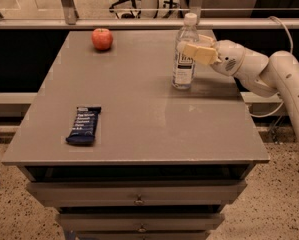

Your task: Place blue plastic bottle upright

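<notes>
— What else sat on the table [149,119]?

— A red apple [102,38] in the upper left and a dark-blue snack bar wrapper [84,125] lying flat at lower left, both well apart from the bottle. Drawers [139,200] showed below the front edge.

— And in the way?

— Only the white arm [284,74], which entered from the right edge of the frame. Its gripper [191,45] was upper right of centre, with a beige finger [200,54] across the bottle's upper body and the other behind, opening to release it.

— The bottle itself?

— The blue plastic bottle [183,73] stood upright near the table's far right edge, base on the surface. It was clear and faintly bluish, with a white cap [190,19] and a white label with dark print.
</notes>
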Motion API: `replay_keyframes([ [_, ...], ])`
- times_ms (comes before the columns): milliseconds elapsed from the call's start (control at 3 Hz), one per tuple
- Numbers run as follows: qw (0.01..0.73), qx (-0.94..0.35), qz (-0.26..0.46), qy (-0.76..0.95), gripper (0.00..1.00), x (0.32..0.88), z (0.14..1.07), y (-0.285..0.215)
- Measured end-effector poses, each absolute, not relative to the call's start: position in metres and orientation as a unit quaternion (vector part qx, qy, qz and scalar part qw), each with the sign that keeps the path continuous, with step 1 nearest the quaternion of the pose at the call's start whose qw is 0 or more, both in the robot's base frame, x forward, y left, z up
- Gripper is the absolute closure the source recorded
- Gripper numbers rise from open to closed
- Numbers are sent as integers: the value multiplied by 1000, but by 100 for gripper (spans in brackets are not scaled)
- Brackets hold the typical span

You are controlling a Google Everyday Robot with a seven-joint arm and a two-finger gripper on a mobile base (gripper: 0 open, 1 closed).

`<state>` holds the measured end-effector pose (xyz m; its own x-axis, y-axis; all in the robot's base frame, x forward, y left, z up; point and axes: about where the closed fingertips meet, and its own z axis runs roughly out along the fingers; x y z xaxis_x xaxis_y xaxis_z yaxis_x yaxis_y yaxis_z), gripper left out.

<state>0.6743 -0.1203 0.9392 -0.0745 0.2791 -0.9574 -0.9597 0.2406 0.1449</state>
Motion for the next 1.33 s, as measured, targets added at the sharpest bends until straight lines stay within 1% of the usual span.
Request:
replay_keyframes([
  [1000,600,-328,522,510,14,672,942,-122],
  [1333,606,-338,516,502,0,665,933,-127],
])
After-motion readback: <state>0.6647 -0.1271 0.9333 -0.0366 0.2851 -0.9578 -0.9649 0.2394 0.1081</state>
